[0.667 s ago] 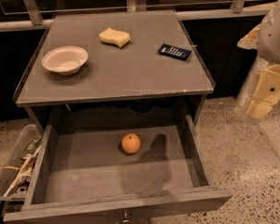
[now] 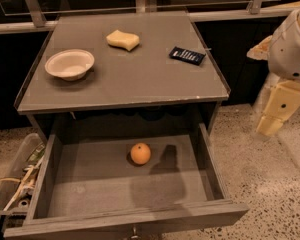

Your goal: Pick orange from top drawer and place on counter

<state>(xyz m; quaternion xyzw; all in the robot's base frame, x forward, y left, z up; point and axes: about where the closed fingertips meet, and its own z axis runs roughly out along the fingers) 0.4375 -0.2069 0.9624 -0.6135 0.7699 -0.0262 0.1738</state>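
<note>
The orange (image 2: 140, 153) lies on the floor of the top drawer (image 2: 120, 184), a little behind its middle. The drawer is pulled out wide below the counter (image 2: 140, 69). My gripper (image 2: 276, 112) hangs off the white arm (image 2: 292, 49) at the right, outside the drawer, beyond its right wall and above the floor. It is well apart from the orange and holds nothing that I can see. Its shadow falls on the drawer floor just right of the orange.
On the counter stand a white bowl (image 2: 70, 64) at the left, a pale yellow sponge (image 2: 123, 39) at the back and a dark blue packet (image 2: 187, 55) at the right. A clear bin with clutter (image 2: 17, 184) sits on the speckled floor left of the drawer.
The arm and gripper have shifted slightly down and to the left. The orange, the drawer and the things on the counter have not moved.
</note>
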